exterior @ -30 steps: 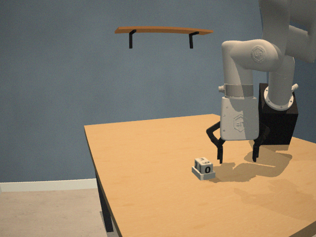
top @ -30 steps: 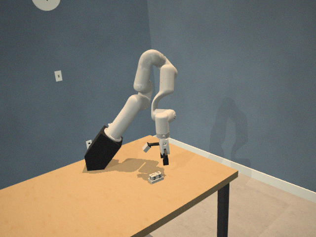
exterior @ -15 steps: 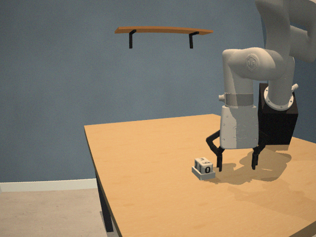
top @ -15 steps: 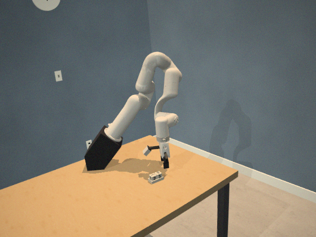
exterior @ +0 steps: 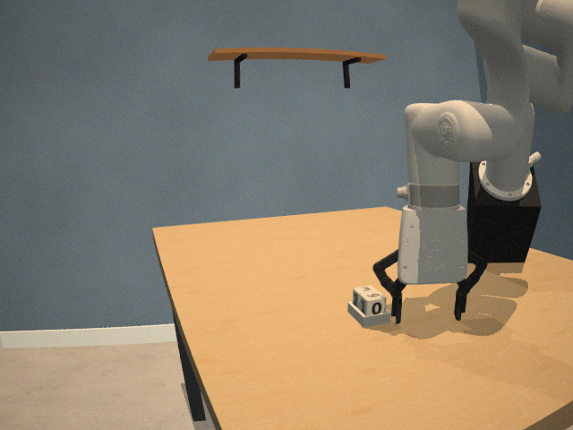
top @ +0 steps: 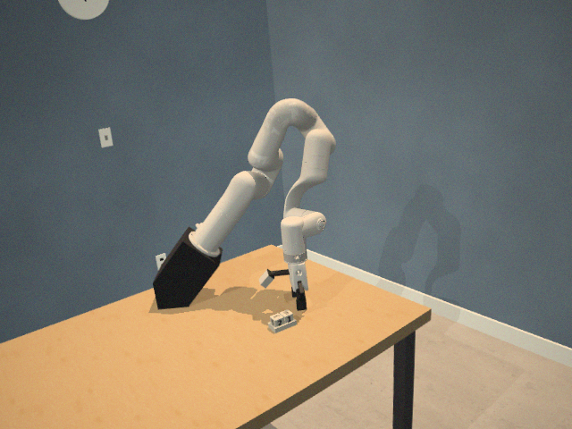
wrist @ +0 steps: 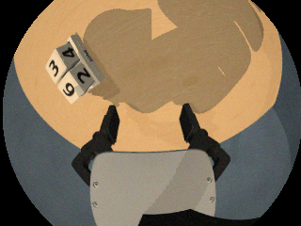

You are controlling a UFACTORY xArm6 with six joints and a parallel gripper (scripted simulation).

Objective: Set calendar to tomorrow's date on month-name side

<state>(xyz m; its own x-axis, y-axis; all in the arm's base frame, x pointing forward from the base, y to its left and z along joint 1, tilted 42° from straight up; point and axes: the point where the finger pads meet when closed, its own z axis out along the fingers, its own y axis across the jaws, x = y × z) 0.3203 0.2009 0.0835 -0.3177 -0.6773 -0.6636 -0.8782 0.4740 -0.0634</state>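
From my remote views I have matte blue-grey walls (top: 184, 69) (exterior: 115, 161) meeting in a corner, with a long white baseboard (top: 360, 273) (exterior: 92, 337) along the bottom. My floor is pale beige with a faint mottling (top: 480, 382) (exterior: 88, 383). I see a light-wood table with a straight-edged top (top: 138, 369) (exterior: 286, 370) on dark legs (top: 403, 382) (exterior: 188, 374). A reddish-brown wooden shelf board (exterior: 295, 54) sits on two black brackets (exterior: 236, 73). A white switch plate (top: 101, 140) and a partly cropped white disc (top: 83, 10) are on one wall, and shadows fall across wall and tabletop.
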